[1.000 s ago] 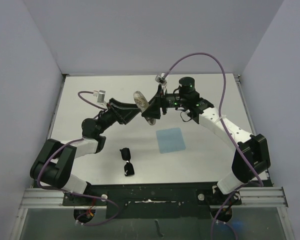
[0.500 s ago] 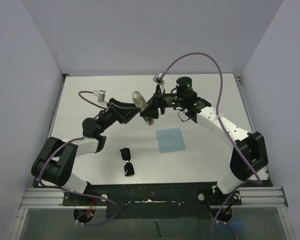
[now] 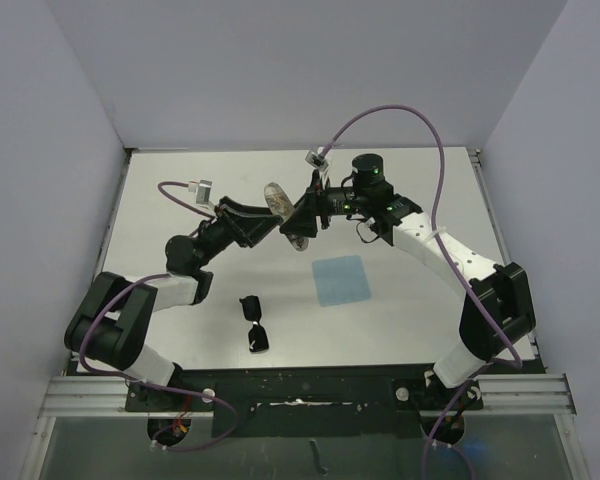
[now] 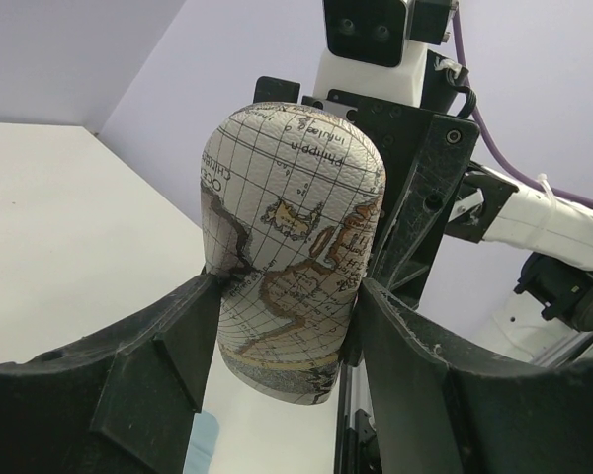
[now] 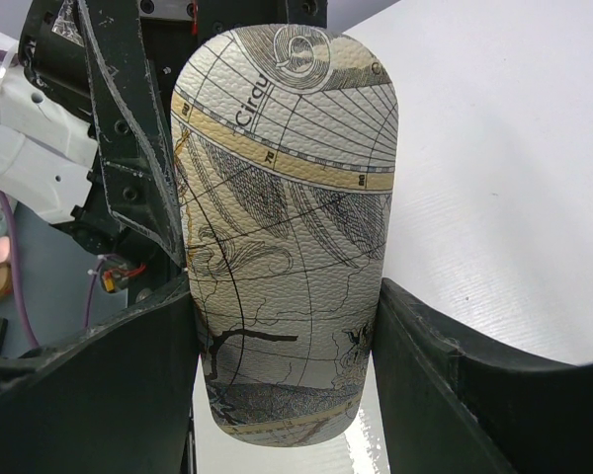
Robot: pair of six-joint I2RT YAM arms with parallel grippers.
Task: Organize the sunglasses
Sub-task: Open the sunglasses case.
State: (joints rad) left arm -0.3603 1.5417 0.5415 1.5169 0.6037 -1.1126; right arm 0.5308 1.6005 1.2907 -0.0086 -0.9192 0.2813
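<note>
Both left hand [image 4: 289,331] and right hand [image 5: 287,341] clamp map-print case [image 4: 292,237], sunglasses [image 3: 254,323] on table [image 3: 410,300] well apart

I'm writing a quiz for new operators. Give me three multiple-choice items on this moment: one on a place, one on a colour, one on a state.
1. Where are the sunglasses?
A. On the table, near the left arm's base
B. Inside the case
C. On the cloth

2. What colour is the square cloth?
A. Red
B. Light blue
C. Green

3. How is the map-print case held?
A. Not at all, it lies flat on the table
B. By one gripper only
C. By the left gripper and the right gripper together

Answers:
1. A: the top view shows them lying there, apart from the cloth.
2. B: it reads pale blue against the white table.
3. C: each wrist view shows fingers pressed on both sides of the case.
</note>
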